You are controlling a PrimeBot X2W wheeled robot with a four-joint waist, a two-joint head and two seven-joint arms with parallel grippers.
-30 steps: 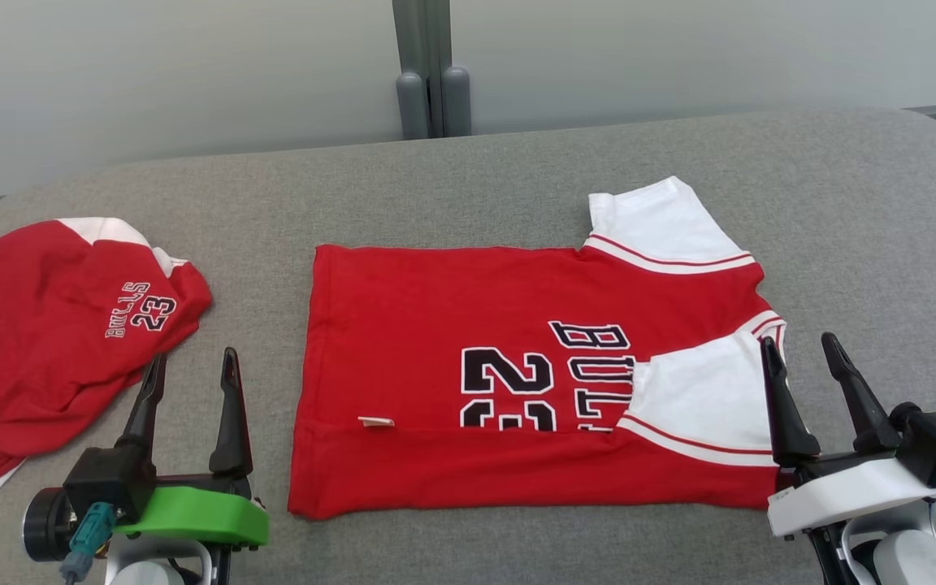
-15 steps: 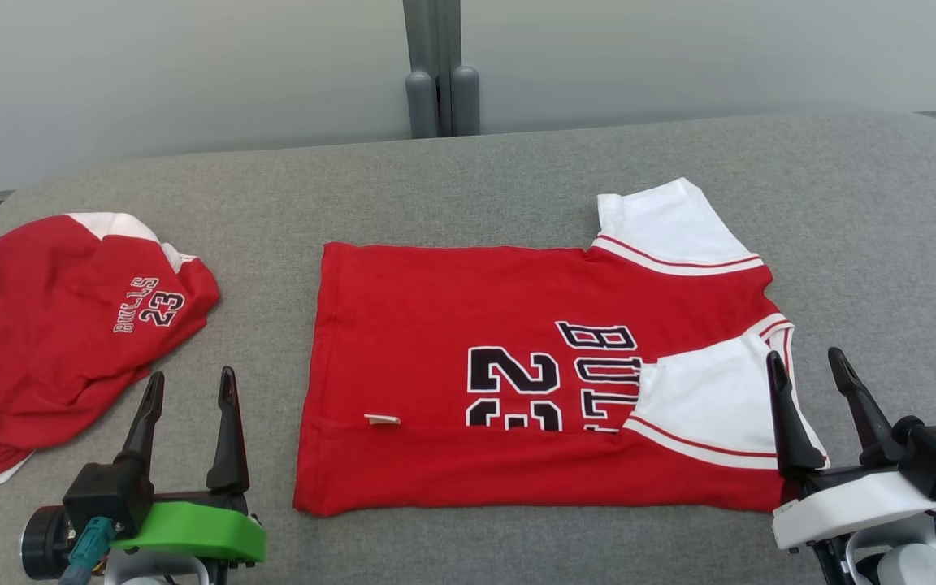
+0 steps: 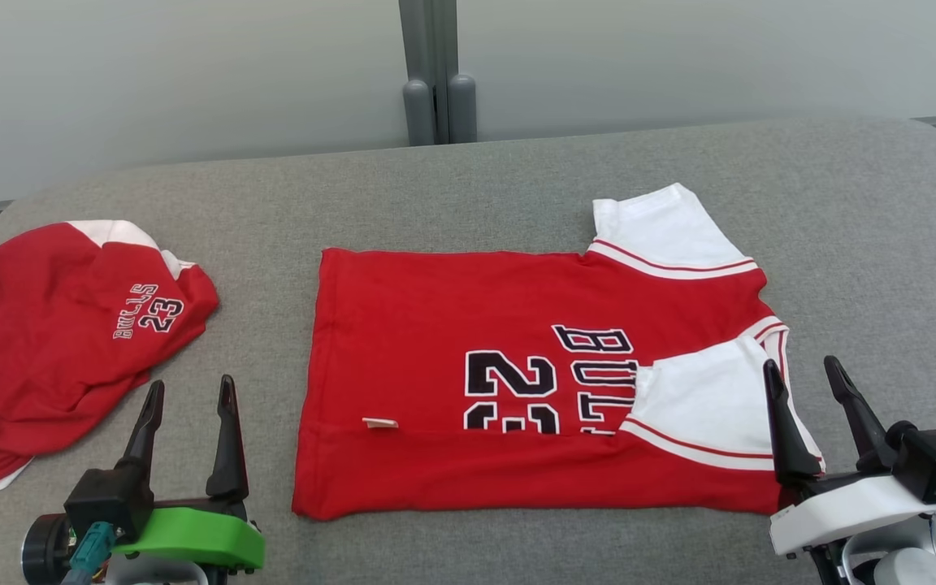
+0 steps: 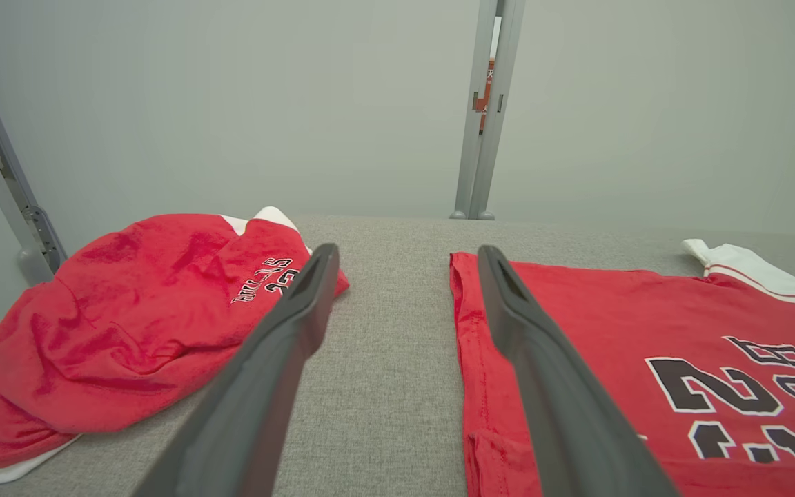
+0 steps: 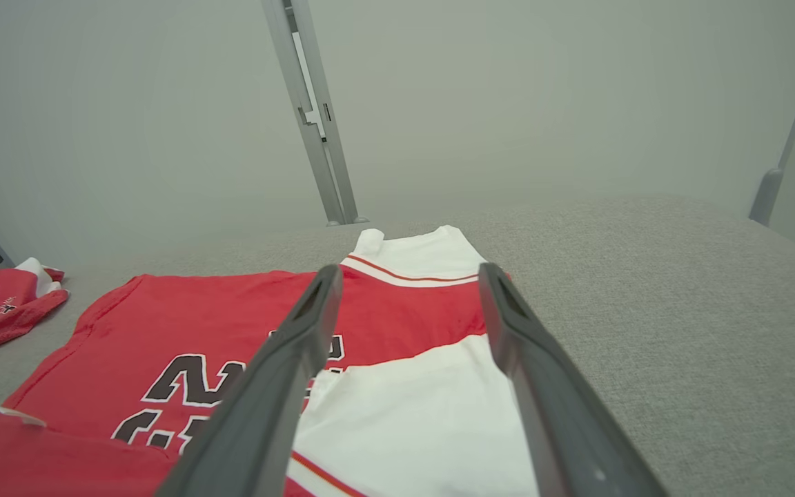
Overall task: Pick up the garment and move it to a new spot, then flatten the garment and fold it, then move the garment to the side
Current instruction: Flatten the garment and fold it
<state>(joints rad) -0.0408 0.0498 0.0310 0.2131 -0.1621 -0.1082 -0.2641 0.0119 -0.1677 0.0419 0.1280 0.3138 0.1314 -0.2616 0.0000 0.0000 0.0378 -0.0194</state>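
Hovering, both pairs of jaws spread wide, holding nothing: left gripper (image 3: 191,383) beside the garment (image 3: 468,325), right gripper (image 3: 799,364) at its near sleeve (image 3: 704,406). Nothing is shifting since a second ago; only the head camera is drifting. Garment is lying central on the table (image 3: 517,179), near edge folded up, far sleeve (image 3: 663,231) likely awaiting folding. Second jersey (image 3: 54,341) is sitting well left, not obstructing.

jersey (image 3: 419,325): print half tucked under folded hem (image 3: 452,475) and sleeve (image 3: 704,398) | crumpled red shirt (image 3: 54,341): clipped by left edge | tag (image 3: 379,422): way too tiny to read
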